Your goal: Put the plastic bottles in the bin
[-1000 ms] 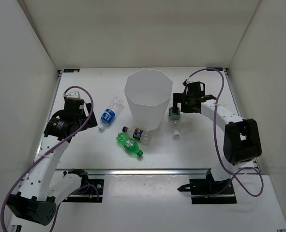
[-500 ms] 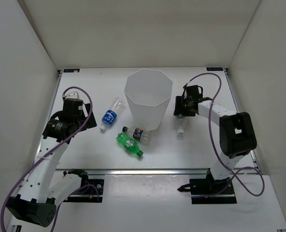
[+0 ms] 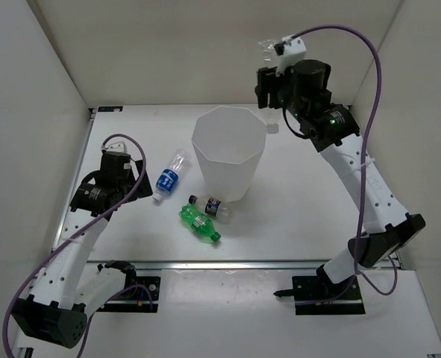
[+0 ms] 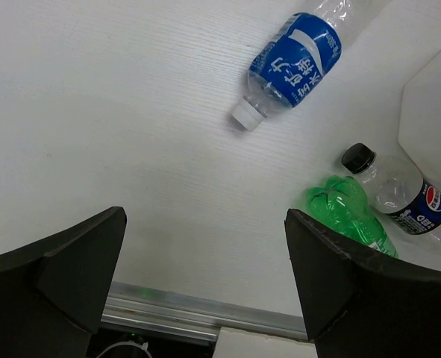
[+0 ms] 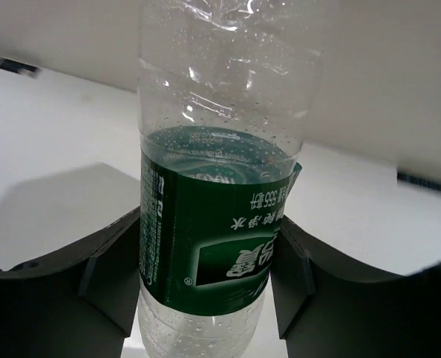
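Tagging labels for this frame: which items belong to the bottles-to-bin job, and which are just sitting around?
Job:
- bin
- green-label bottle, clamped in the right jaws
- blue-label bottle, green bottle and short dark-capped bottle, all lying on the table

Not the job:
- purple cables
- the table itself

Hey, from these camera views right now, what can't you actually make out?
Green-label bottle: right wrist view, top and bottom edges cut off both ends, cap unseen.
Same bottle, top view: the right gripper covers its label.
All-green bottle: left wrist view, lower part behind a finger of the left gripper.
Pepsi bottle: left wrist view, cut by the right edge.
Bin: top view, floor washed out white, contents unclear.
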`<state>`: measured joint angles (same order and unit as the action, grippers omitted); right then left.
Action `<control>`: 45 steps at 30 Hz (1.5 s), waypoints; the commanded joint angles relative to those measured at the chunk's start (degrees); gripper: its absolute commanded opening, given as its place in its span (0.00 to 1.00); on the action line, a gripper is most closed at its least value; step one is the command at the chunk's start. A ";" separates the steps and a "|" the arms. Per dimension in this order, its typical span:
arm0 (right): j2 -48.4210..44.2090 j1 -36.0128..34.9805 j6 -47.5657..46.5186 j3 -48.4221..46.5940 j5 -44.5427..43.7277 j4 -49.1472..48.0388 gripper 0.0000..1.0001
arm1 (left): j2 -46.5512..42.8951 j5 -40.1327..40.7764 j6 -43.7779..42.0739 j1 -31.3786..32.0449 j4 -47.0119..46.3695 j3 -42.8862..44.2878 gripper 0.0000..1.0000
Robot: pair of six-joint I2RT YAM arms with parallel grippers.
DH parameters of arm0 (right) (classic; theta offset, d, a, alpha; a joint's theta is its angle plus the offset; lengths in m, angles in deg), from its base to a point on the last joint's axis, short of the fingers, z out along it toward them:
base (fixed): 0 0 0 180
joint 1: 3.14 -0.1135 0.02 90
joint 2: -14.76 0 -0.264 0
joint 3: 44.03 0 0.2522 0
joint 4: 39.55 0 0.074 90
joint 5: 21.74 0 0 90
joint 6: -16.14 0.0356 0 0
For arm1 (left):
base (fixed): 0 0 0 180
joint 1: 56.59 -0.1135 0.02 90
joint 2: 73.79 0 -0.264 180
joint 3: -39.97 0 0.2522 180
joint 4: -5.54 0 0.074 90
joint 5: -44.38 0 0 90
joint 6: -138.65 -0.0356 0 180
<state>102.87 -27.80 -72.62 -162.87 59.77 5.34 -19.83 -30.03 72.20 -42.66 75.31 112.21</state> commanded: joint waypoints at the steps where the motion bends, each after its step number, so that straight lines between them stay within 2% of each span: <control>1: 3.89 -6.17 -6.59 -4.96 -4.25 2.53 0.37 | 0.19 -1.35 -0.70 -0.22 -2.48 -0.03 0.99; 3: 6.88 -9.77 -6.86 -8.20 -2.68 2.44 0.37 | 0.10 -1.36 -0.87 -0.49 -2.74 -0.03 0.99; 7: 9.53 -12.95 -5.99 -8.48 0.84 0.95 0.40 | 1.15 -2.23 -1.14 -0.31 -2.92 -0.56 0.99; 8: 10.05 -13.91 -5.55 -7.35 0.84 0.42 0.43 | 1.24 -2.24 -0.96 -0.57 -3.01 -0.91 0.99; 10: 10.15 -14.53 -4.85 -6.99 1.19 -0.37 0.52 | 1.77 -2.06 -1.49 -0.40 -3.36 -1.52 0.99; 13: 9.71 -14.36 -4.23 -7.33 2.42 -0.72 0.72 | 2.73 -2.41 -1.84 -0.66 -4.15 -1.70 0.99; 14: 9.10 -14.44 -3.96 -7.16 2.34 -0.99 0.76 | 3.17 -2.67 -2.10 -0.66 -4.67 -2.22 0.99; 15: 8.74 -14.45 -3.87 -6.99 2.77 -1.34 0.93 | 3.44 -3.02 -2.80 -0.84 -5.38 -1.88 0.99; 16: 8.13 -14.53 -3.78 -6.46 2.17 -1.43 0.99 | 4.13 -3.46 -2.90 -0.58 -5.99 -1.88 0.98; 21: 3.30 -13.57 -3.09 -4.71 0.76 -1.08 1.00 | 9.14 -9.24 -5.71 -1.27 -12.66 -0.56 0.99; 23: 1.19 -12.25 -1.68 -3.56 -0.12 0.93 0.99 | 14.22 -12.77 -8.33 -1.45 -15.04 0.32 0.99; 26: -4.26 -7.08 2.53 1.79 0.92 3.22 0.99 | 22.21 -15.32 -9.83 -0.06 -18.03 2.87 0.99; 29: -10.50 4.23 6.93 10.31 7.94 5.16 0.99 | 29.95 -18.75 -11.94 0.83 -20.32 6.38 0.99; 32: -17.00 13.64 9.57 22.07 15.24 5.25 0.99 | 36.20 -19.02 -14.14 1.53 -23.48 10.24 0.99; 36: -23.86 20.43 9.84 31.05 16.84 5.34 0.99 | 43.93 -20.42 -17.22 0.48 -25.95 17.35 0.99; 38: -25.62 22.54 9.40 32.56 17.45 6.22 0.99 | 47.02 -21.92 -17.84 0.39 -26.21 19.03 0.99; 43: -28.17 26.32 10.36 37.48 15.35 7.36 0.99 | 53.09 -15.69 -18.72 1.80 -28.23 20.01 0.99; 45: -29.66 27.99 10.19 38.80 16.13 7.71 0.99 | 53.97 -15.68 -17.58 1.01 -29.02 19.75 0.99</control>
<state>75.79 -2.05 -63.44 -125.37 74.78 13.78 33.80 -47.38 55.07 -41.61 48.23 131.14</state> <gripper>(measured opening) 0.991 0.989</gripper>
